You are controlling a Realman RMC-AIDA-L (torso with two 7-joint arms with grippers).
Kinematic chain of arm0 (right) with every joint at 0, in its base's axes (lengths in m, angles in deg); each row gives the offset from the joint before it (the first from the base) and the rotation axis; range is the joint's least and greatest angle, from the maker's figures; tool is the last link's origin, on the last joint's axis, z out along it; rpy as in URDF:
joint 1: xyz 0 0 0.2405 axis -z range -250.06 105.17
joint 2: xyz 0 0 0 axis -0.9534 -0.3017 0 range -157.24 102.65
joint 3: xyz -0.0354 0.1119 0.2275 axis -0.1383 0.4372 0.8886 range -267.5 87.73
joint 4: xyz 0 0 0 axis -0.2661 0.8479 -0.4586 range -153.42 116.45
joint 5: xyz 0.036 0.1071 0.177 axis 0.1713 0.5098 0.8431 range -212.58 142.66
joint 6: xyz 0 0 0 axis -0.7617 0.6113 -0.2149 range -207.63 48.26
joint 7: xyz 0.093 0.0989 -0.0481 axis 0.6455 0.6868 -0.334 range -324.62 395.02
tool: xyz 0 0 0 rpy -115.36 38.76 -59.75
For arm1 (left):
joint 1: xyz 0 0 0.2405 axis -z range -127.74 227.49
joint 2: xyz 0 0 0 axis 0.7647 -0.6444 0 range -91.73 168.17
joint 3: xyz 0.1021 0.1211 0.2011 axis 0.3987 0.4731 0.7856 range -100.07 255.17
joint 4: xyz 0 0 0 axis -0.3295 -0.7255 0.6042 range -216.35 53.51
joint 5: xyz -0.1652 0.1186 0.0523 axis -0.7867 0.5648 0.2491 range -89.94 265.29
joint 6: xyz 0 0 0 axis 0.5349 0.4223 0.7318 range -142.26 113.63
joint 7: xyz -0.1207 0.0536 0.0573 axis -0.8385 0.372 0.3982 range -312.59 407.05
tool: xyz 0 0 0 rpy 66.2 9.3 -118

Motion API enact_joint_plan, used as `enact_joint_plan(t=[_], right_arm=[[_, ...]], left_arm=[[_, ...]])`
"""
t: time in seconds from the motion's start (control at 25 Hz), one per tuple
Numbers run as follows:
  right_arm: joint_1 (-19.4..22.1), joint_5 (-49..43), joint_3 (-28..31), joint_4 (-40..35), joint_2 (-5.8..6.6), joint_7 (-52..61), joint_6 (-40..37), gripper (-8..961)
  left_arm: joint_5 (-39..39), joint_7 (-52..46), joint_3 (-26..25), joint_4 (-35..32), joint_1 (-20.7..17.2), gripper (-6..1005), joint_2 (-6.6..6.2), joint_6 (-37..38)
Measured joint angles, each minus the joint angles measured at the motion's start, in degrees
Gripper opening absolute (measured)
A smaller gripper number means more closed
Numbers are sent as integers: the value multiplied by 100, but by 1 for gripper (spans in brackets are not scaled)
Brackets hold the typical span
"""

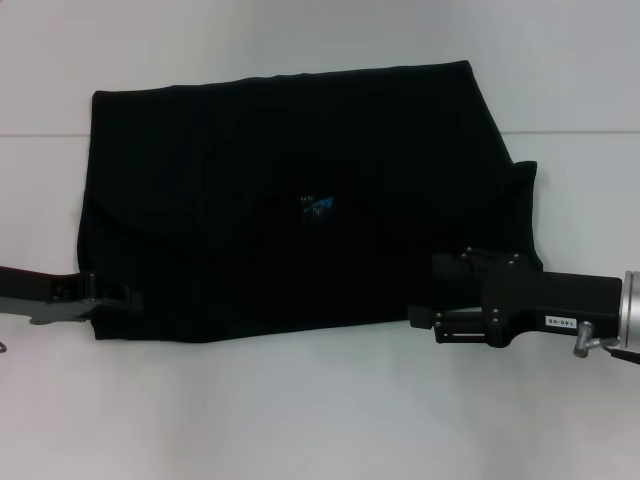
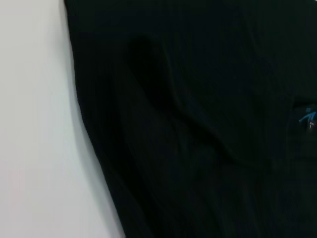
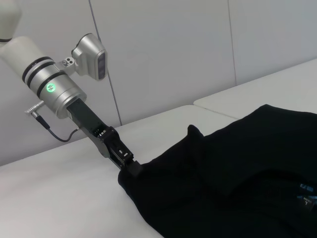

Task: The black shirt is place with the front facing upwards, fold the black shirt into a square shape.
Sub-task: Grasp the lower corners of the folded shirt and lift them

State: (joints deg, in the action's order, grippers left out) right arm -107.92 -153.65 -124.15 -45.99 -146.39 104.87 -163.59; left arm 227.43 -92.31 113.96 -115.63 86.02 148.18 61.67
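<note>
The black shirt (image 1: 290,200) lies on the white table as a wide, partly folded block, with a small blue mark (image 1: 318,206) near its middle. One flap sticks out at its right side (image 1: 520,200). My left gripper (image 1: 128,299) is at the shirt's near left corner; the right wrist view shows it (image 3: 130,167) still partly open at that corner. My right gripper (image 1: 425,300) hovers over the shirt's near right edge. The left wrist view is filled by the black shirt (image 2: 198,124) and its blue mark (image 2: 307,119), with its left edge against bare table.
The white table (image 1: 300,410) runs all round the shirt, with a seam line (image 1: 580,133) across the back. A pale panelled wall (image 3: 173,49) stands behind the left arm (image 3: 54,89) in the right wrist view.
</note>
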Motion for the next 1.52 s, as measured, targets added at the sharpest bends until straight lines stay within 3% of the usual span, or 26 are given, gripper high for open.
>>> enact_joint_plan(t=[0.32, 0.52, 0.64, 0.84, 0.96, 1.08, 1.2, 1.52], right_arm=[[26, 5, 18, -51, 42, 379, -31, 913], [48, -43, 24, -434, 214, 1628, -14, 914], [25, -280, -8, -979, 464, 3243, -15, 914], [-221, -1159, -76, -1505, 1044, 6117, -37, 914], [-442, -1776, -123, -1533, 1261, 7204, -39, 913], [-714, -2451, -152, -1550, 1251, 7648, 97, 912], [-973, -2824, -270, -1357, 1138, 7735, 296, 911], [-1334, -2939, -781, -444, 901, 7709, 1235, 909]], left_arm=[[0, 8, 33, 6, 9, 329, -2, 93], [-4, 22, -4, 15, 10, 157, -2, 145], [-21, 36, -4, 8, 7, 42, -2, 187], [-3, 41, -2, -10, 18, 29, -12, 222], [-1, 41, -2, -12, 18, 29, -17, 214], [0, 59, 3, -1, 19, 29, -19, 175], [0, 73, 20, 5, 40, 29, -20, 164], [-1, 76, -1, -15, 44, 29, -24, 181]])
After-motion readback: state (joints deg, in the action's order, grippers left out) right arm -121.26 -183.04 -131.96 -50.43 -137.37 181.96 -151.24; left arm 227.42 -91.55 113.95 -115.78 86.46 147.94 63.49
